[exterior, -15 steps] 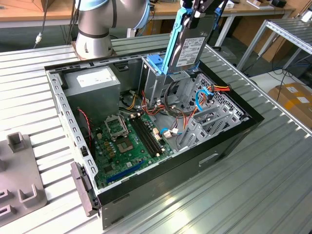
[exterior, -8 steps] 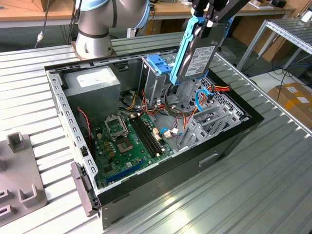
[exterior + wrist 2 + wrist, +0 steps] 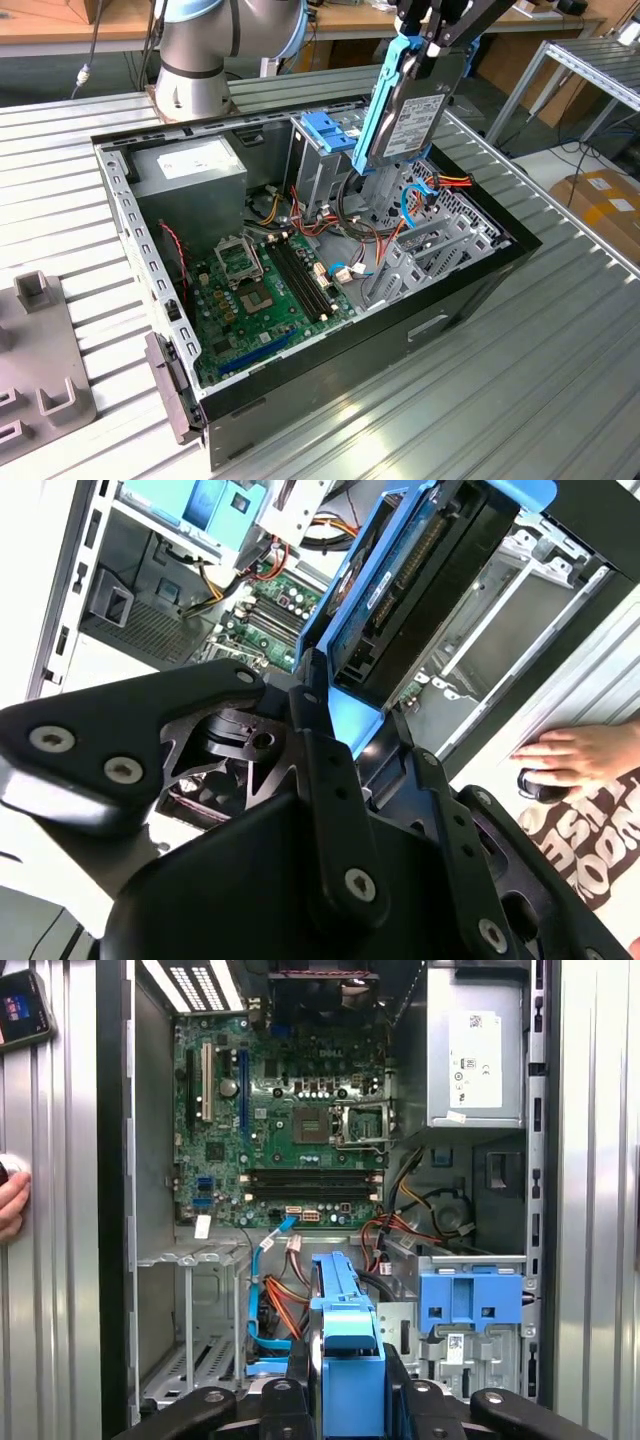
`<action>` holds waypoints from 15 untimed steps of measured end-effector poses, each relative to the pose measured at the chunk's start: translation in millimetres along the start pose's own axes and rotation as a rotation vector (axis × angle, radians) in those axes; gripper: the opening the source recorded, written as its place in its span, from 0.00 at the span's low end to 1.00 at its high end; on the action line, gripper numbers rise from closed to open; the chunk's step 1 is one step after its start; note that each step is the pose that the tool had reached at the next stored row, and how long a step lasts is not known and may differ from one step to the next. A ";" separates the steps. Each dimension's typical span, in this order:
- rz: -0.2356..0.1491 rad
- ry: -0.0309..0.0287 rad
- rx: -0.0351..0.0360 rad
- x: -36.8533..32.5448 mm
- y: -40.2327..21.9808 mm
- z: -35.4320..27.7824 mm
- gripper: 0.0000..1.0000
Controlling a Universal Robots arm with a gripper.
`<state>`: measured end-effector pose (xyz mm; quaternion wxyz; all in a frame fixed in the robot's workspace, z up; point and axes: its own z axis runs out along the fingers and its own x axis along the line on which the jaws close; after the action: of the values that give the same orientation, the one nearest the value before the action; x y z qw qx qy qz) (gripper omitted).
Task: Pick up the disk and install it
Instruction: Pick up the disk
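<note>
The disk [image 3: 405,110], a grey drive with a label in a bright blue carrier, hangs upright above the open computer case [image 3: 480,290], over the drive bays on the exterior view's right. My gripper [image 3: 428,42] is shut on its upper end. In the second wrist view the disk [image 3: 420,580] sticks out between the black fingers [image 3: 312,730], tilted over the case's metal bay [image 3: 500,630]. The first wrist view has the disk [image 3: 345,1335] edge-on in my gripper [image 3: 345,1385], above the orange and blue cables [image 3: 270,1310].
A fixed blue bracket [image 3: 325,130] tops the metal cage beside the disk. The motherboard [image 3: 265,285] and power supply [image 3: 190,165] fill the case's other side. A person's hand [image 3: 575,755] rests outside the case. A grey fixture [image 3: 40,370] lies at the exterior view's left.
</note>
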<state>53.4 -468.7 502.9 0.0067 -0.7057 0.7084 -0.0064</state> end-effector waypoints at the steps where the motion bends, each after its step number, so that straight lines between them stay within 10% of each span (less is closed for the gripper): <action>1: 0.000 -0.0009 0.0074 0.9 0.8 0.0 0.37; 4: 0.000 -0.0037 0.0177 3.6 1.5 0.0 0.37; 15: 0.000 -0.0082 0.0179 22.0 0.4 -4.1 0.37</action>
<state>52.9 -490.7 507.0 0.0159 -0.7056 0.7084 -0.0098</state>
